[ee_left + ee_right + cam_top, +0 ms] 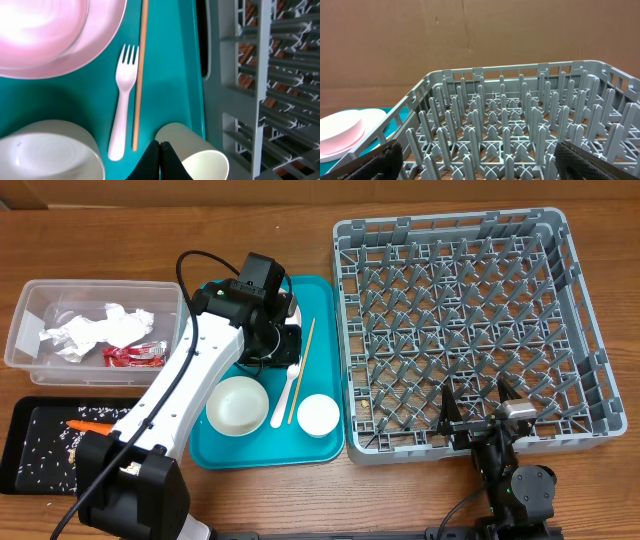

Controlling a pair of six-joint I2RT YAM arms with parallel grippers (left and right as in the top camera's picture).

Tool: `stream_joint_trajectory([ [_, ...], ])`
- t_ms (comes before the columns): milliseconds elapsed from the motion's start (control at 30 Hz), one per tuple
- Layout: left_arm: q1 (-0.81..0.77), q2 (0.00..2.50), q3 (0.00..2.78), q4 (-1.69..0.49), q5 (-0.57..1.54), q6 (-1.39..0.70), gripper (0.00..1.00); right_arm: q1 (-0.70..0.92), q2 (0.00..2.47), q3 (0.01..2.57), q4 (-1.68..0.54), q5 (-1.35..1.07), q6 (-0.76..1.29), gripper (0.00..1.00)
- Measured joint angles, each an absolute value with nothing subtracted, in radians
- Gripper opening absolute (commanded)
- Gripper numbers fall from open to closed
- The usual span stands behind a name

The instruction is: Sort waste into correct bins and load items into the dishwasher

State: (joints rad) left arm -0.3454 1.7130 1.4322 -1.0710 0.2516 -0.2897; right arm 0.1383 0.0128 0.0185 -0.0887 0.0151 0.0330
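My left gripper (160, 152) is shut with nothing between its fingers, high over the teal tray (170, 85) between a white bowl (45, 152) and a small white cup (195, 155). A white fork (122, 100) and a wooden chopstick (140, 75) lie ahead of it, with the pink plate (50, 35) beyond. Overhead, the left gripper (280, 340) hides most of the plate. My right gripper (480, 415) stands open over the front edge of the empty grey dish rack (465, 330), its pegs (510, 130) ahead.
A clear tub (30, 330) at the left holds crumpled napkins (95, 328) and a red wrapper (135, 355). In front of it a black tray (20, 450) holds a carrot (90, 424) and rice grains. The rack wall (250, 100) stands close to the tray's right side.
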Motion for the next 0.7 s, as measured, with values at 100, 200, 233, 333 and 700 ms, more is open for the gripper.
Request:
stream_joint_trajectory([
  [100, -0.345, 1.713, 1.432, -1.039, 0.251, -0.290, 0.04, 0.138, 0.013, 0.019, -0.089, 0.015, 0.033, 1.00],
  [200, -0.345, 1.713, 1.432, -1.015, 0.251, -0.290, 0.04, 0.138, 0.013, 0.019, -0.089, 0.015, 0.033, 1.00],
  [233, -0.345, 1.713, 1.432, -1.012, 0.251, -0.291, 0.04, 0.138, 0.013, 0.019, -0.089, 0.015, 0.033, 1.00],
  [333, -0.345, 1.713, 1.432, -0.996, 0.251, -0.299, 0.04, 0.138, 0.013, 0.019, -0.089, 0.015, 0.033, 1.00],
  [700, -0.345, 1.713, 1.370, -0.896, 0.251, -0.323, 0.04, 0.138, 0.013, 0.019, -0.115, -0.101, 0.080, 1.00],
])
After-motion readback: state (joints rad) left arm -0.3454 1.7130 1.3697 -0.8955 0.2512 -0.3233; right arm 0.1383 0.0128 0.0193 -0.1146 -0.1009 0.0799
